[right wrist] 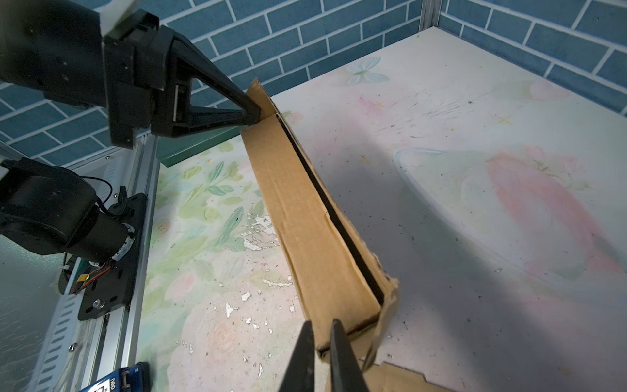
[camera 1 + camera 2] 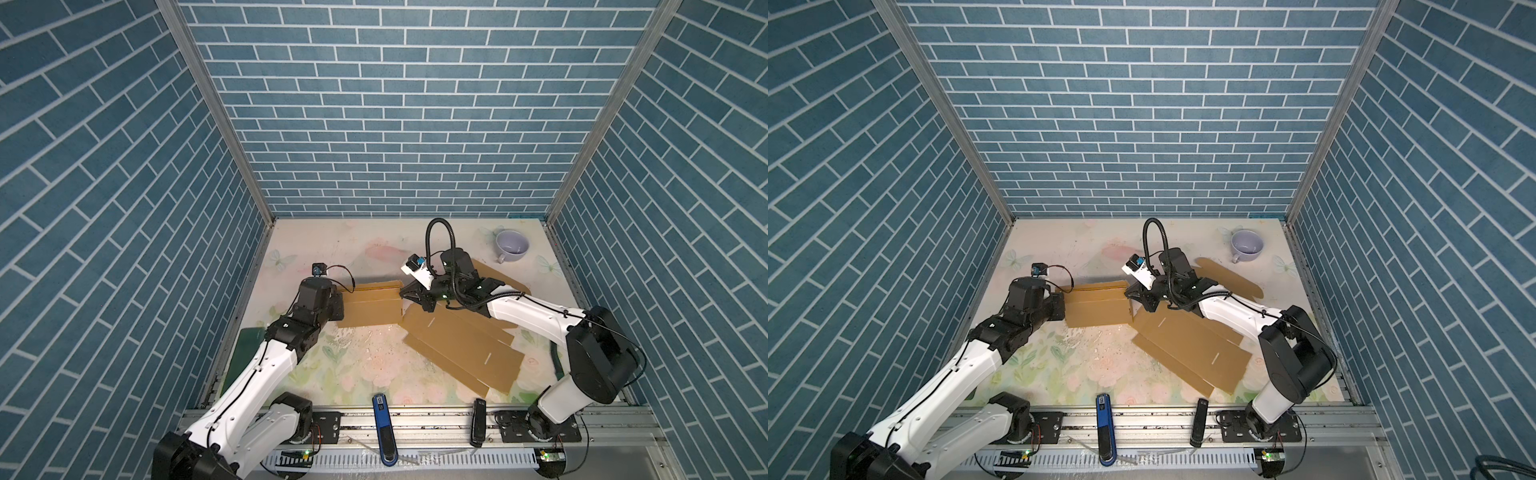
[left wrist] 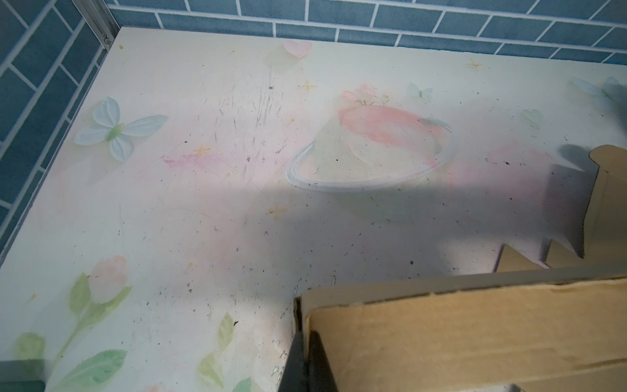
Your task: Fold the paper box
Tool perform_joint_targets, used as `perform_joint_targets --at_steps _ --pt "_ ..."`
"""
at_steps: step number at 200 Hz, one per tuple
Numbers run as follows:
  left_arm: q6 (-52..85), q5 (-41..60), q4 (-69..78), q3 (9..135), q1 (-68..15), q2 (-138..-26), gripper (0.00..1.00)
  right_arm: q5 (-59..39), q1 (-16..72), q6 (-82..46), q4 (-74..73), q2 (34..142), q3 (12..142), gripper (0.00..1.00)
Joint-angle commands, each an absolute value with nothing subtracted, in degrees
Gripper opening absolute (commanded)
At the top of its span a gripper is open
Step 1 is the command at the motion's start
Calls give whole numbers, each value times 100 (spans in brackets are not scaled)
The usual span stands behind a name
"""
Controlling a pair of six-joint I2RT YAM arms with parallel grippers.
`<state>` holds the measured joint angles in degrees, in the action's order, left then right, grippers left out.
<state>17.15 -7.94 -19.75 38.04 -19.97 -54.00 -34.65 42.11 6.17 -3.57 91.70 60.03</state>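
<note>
A: Where is the paper box (image 2: 374, 305)?

B: It lies on the flowered table (image 2: 365, 361), near the middle in both top views. One long part is folded up into a low, narrow sleeve that runs crosswise between the two arms. The flat panels (image 2: 461, 353) spread over the table from the sleeve's right end, towards the front right.

A: What does the left gripper (image 1: 255, 115) have hold of?

B: It has the left end of the folded part. In the right wrist view its two black fingers come together to a point on the far top corner of the cardboard, pinched tight. The left wrist view shows the same corner clamped between them.

A: And the right gripper (image 1: 322, 334)?

B: It is at the opposite end of the sleeve. Its fingers (image 1: 302, 356) stand on either side of the near end edge. They are drawn in to a narrow slit with the cardboard in it.

A: Is anything else on the table?

B: A lilac cup (image 2: 512, 246) sits near the back right corner, just behind the box.
</note>
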Motion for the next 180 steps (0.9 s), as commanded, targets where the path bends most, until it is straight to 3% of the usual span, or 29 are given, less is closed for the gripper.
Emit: perform_joint_targets --at_steps 1,74,119,142,180 --pt "1688 -828 -2181 3676 -2111 -5410 0 -3463 4245 477 -518 9204 6069 11" --pt "1749 -1081 -2140 3542 -2156 -5342 0 -3412 4253 -23 -86 8601 6205 15" --pt "1767 -1097 -2153 3520 -2167 -5253 0 -1466 4315 -823 2137 8392 7345 14" --pt "1758 -1102 -2151 3527 -2164 -5224 0 -1199 4409 -959 3125 8768 8011 13" --pt "1759 -1092 -2146 3533 -2167 -5227 0 -1046 4671 -1275 3440 9160 8340 13"
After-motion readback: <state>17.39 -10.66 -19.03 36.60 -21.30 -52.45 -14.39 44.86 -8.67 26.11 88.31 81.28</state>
